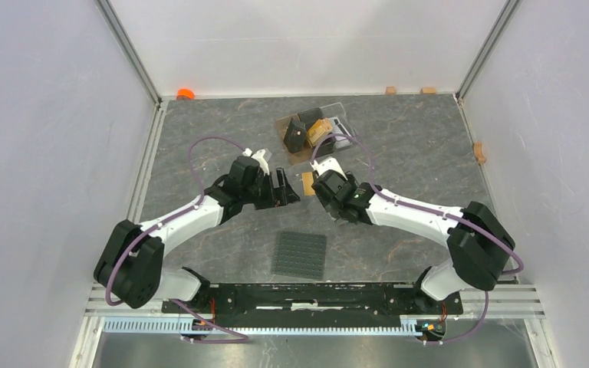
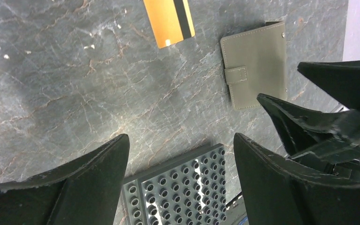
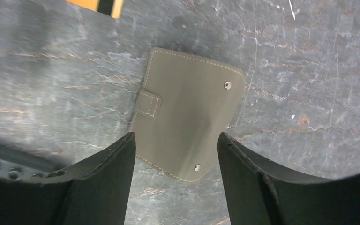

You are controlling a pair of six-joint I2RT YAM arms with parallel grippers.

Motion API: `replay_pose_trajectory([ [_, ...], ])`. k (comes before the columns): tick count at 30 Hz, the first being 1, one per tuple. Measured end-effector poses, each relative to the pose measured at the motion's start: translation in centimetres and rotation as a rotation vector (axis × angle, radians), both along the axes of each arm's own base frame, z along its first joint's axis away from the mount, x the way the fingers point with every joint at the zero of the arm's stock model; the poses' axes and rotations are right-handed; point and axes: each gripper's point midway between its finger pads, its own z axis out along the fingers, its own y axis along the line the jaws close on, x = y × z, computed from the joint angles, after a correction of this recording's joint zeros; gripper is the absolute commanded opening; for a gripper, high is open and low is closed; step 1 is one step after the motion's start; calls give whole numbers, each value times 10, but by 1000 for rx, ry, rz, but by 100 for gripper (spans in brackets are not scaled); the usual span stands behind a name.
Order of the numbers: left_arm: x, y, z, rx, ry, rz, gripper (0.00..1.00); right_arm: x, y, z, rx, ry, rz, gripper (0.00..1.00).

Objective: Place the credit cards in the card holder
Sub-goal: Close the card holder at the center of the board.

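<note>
While both arms meet mid-table (image 1: 199, 138) in the top view, left gripper (image 1: 290, 189) and right gripper (image 1: 324, 186) face each other w/ the gold card (image 1: 307, 182) flat between them. Stand (image 1: 314, 130) sits at 12 o'clock, mat (image 1: 301, 254) at 6. Holder is hidden there.

Left wrist: jaws spread wide, nothing in them. Holder (image 2: 255, 65) lies shut and flat at 2 o'clock, gold card at 12, mat at 6.

Right wrist: jaws spread. Holder shows betw. the fingers (image 3: 98, 183), tab fastened, not pinched. Card corner at 11.

dark table (image 1: 199, 138) with card holder (image 3: 187, 122), card (image 2: 169, 21), mat (image 1: 300, 254)
</note>
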Motion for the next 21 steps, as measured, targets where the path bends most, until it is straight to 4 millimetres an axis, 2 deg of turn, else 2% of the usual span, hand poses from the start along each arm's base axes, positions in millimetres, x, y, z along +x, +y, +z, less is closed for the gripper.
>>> replay_pose_trajectory([
  [3,-4,1,-6,-3,21,5,88,2,11,11,54,-8,14,76],
  [6,-3,-3,-3,-27,16,4,87,3,15,26,119,-19,23,79],
  [9,-3,-13,3,-63,-3,-13,87,7,13,45,213,-33,18,81],
  [12,-5,-30,3,-75,3,-48,85,16,1,55,311,-51,-14,86],
  [15,-7,-55,2,-93,14,-98,82,21,-20,43,385,-32,-59,89],
  [18,-5,-75,-1,-116,19,-132,72,15,-38,13,440,39,-106,89],
  [21,-1,-87,-12,-134,38,-146,66,3,-41,-11,492,116,-119,89],
])
